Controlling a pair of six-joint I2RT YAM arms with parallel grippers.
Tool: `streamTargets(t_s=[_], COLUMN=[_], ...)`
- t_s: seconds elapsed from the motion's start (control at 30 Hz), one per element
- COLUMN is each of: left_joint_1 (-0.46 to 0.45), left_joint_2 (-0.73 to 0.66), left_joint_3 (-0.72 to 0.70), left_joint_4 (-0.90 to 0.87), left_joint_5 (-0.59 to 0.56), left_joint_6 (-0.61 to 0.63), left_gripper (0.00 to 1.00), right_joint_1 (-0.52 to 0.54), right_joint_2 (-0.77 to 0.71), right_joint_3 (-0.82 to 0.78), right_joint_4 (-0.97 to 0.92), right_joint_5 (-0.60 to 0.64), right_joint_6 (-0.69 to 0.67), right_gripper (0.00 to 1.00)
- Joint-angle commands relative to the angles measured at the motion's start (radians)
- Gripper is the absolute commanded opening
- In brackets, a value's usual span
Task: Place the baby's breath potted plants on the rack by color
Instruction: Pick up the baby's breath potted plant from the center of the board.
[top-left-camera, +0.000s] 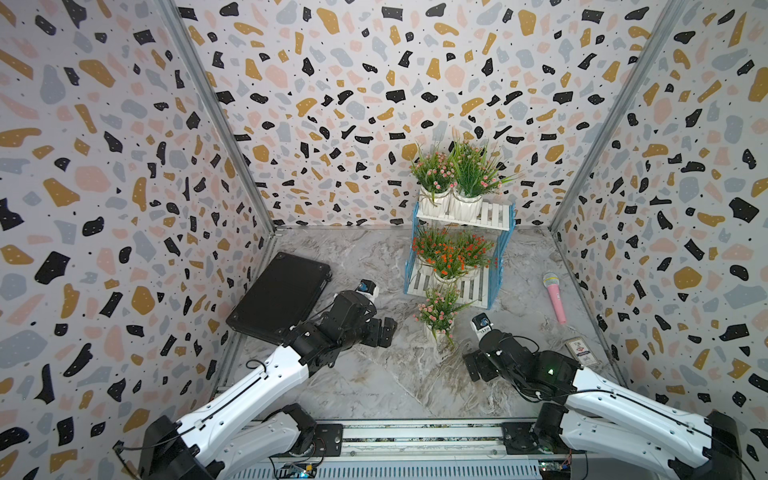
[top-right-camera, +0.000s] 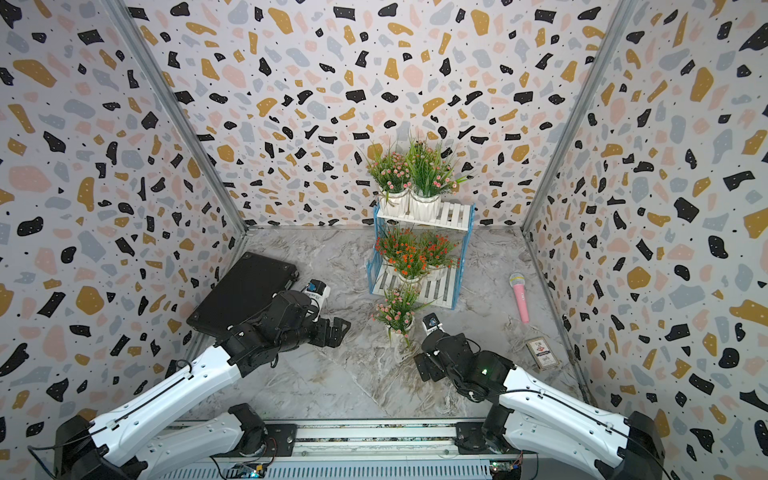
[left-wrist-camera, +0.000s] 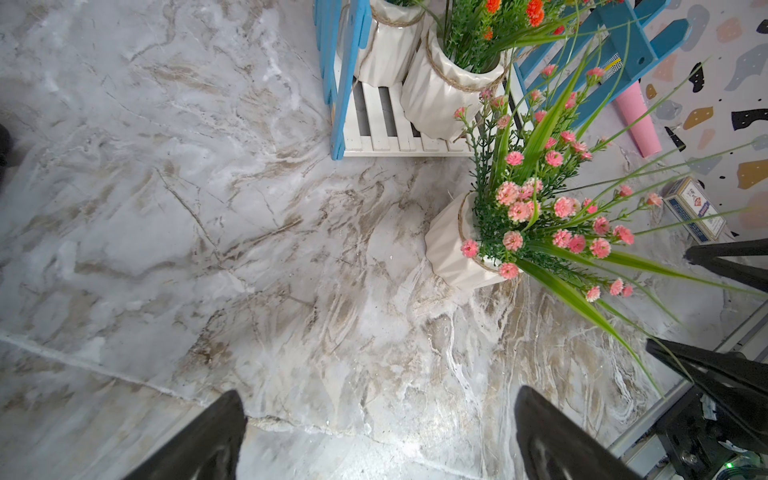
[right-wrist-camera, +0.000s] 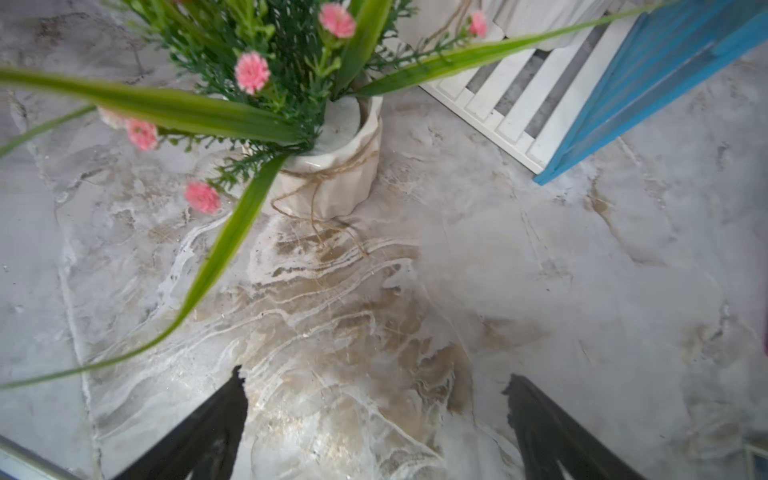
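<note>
Baby's breath potted plant (top-left-camera: 436, 313), pink, the only one off the rack (top-left-camera: 494, 214), stands just ahead of the right claw (right-wrist-camera: 380, 419), farther from the left claw (left-wrist-camera: 376, 436). Both gape empty. Next: straddle its pot (right-wrist-camera: 345, 183), then lift to what looks like the top tier's free end.

Bright, even light, faint shadows; both top views bow at edges; right wrist view is soft

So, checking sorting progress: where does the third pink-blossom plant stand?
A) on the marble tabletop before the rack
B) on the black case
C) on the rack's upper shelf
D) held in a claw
A: the pink-blossom plant stands on the marble tabletop, just before the rack.
</note>
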Motion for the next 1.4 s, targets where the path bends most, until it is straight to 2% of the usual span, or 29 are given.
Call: streamTargets(t_s=[0.0,0.17,0.33,0.7,0.87,1.1,1.37], left_joint_1=[-0.006,-0.006,-0.005,-0.006,-0.005,-0.005,-0.006], left_joint_2=[-0.005,-0.006,-0.005,-0.003,-0.011,-0.012,-0.013], left_joint_3=[0.001,-0.002,-0.010,-0.010,-0.012,-0.011,-0.008], left_joint_4=[0.039,0.046,0.052,0.052,0.050,0.049,0.046], left_joint_5=[0.005,0.005,0.009,0.009,0.004,0.004,0.002], left_joint_6=[0.002,0.003,0.007,0.010,0.012,0.013,0.015], left_gripper=[0.99,0.99,0.99,0.99,0.99,0.99,0.99], right_joint_1=[0.003,0.003,0.003,0.003,0.002,-0.022,-0.082], right_joint_2=[0.038,0.108,0.223,0.533,0.643,0.769,0.816], right_joint_3=[-0.047,-0.133,-0.188,-0.269,-0.257,-0.253,-0.214], right_joint_4=[0.241,0.586,0.827,1.479,1.633,1.789,1.802], right_joint_5=[-0.048,-0.094,-0.039,0.078,0.107,0.098,0.049], right_joint_6=[-0.053,-0.113,-0.159,-0.275,-0.325,-0.327,-0.329], right_gripper=[0.99,0.99,0.99,0.99,0.99,0.99,0.99])
